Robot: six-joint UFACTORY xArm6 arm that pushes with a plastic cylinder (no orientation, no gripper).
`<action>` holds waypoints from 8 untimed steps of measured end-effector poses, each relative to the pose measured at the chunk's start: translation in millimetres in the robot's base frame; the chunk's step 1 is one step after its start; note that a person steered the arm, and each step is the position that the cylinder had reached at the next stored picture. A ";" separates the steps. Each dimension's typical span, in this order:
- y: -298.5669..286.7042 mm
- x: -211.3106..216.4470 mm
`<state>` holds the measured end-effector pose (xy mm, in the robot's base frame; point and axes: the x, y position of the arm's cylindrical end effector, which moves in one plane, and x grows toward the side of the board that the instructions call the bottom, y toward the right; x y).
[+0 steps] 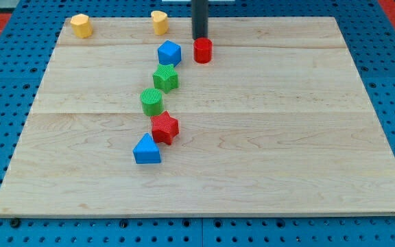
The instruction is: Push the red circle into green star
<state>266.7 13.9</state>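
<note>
The red circle [203, 50] stands near the top middle of the wooden board [286, 137]. The green star [165, 78] lies below and to its left, a short gap away. My tip [199, 38] is just above the red circle, at its top edge, touching or nearly touching it. The dark rod rises straight up out of the view's top.
A blue cube-like block [169, 53] sits left of the red circle, just above the green star. A green circle [152, 101], a red star [164, 127] and a blue triangle [147, 150] run down from there. Two yellow blocks [81, 25] [159, 22] sit at the top edge.
</note>
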 end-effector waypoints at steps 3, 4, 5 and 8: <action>54.5 64.5; 9.5 72.3; -27.5 81.3; -26.0 128.7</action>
<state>395.4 -12.1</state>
